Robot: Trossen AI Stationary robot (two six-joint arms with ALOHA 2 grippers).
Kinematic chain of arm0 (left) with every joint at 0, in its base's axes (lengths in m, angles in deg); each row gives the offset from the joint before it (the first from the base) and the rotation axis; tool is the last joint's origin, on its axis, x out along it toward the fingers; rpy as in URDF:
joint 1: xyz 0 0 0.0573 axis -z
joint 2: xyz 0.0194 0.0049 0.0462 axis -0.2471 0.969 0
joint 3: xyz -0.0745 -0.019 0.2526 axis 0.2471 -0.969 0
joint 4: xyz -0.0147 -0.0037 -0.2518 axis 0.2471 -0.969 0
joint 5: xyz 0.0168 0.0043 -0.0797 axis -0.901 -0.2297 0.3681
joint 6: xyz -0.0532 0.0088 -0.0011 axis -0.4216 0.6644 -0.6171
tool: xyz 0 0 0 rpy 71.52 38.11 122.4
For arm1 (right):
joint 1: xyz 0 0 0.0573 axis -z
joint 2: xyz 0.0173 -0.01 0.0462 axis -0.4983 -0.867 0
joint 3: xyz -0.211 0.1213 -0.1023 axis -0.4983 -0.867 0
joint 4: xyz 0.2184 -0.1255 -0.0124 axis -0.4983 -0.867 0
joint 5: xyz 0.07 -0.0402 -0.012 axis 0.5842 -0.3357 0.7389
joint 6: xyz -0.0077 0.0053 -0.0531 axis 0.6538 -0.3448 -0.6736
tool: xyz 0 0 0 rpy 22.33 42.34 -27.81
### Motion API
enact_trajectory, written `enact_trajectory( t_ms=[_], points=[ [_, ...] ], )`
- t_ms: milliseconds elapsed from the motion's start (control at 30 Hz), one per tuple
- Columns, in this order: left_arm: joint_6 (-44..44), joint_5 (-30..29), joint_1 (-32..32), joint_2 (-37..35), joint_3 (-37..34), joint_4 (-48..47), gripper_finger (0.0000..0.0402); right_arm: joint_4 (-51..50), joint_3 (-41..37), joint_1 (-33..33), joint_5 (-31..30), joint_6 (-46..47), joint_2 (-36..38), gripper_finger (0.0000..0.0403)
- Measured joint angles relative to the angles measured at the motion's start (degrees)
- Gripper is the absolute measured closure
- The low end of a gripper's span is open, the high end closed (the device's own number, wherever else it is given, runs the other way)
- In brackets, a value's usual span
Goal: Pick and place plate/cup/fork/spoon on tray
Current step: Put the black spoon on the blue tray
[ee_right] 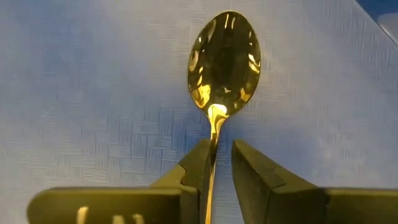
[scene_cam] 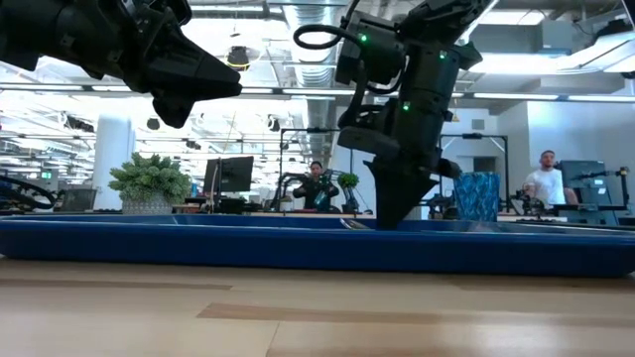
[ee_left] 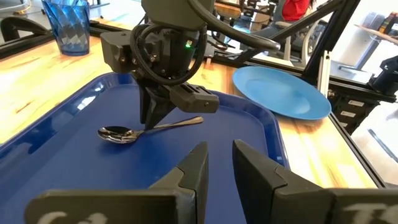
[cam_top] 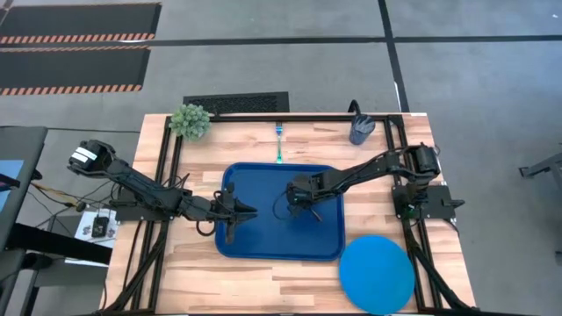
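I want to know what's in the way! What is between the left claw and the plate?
In the left wrist view, the right gripper and the spoon it straddles on the tray lie between the left gripper and the plate.

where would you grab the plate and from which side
By its rim, I'd say. The plate lies flat on the table off the tray's corner, so only its thin edge offers fingers a purchase. Come in low from the table's open side, one finger slid under the rim and one above. The right gripper is nearer, but it is down at the spoon in the tray.
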Motion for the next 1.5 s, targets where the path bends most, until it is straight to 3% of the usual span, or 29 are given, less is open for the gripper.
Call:
enact_trajectory(
  t_ms=[600,933,1067,1233,1500],
  points=[
    [0.13,-0.02,0.00,0.02,0.00,-0.01,0.0341,1.80,0.17,-0.35,-0.60,-1.20,-3.09,0.0320],
    [0.10,0.00,-0.01,0.02,0.00,0.09,0.0341,0.61,0.02,-0.22,-1.05,-1.24,-2.03,0.0387],
    [0.09,0.00,0.00,0.02,0.00,0.09,0.0341,0.27,0.02,0.10,0.30,-0.13,-1.99,0.0394],
    [-0.15,0.01,0.00,0.02,0.00,0.09,0.0341,-2.44,0.13,0.92,1.89,4.25,-1.92,0.0382],
    [-0.50,0.02,-0.02,0.02,0.00,0.07,0.0341,-13.67,-0.35,-1.20,2.06,13.74,2.10,0.0396]
  ],
)
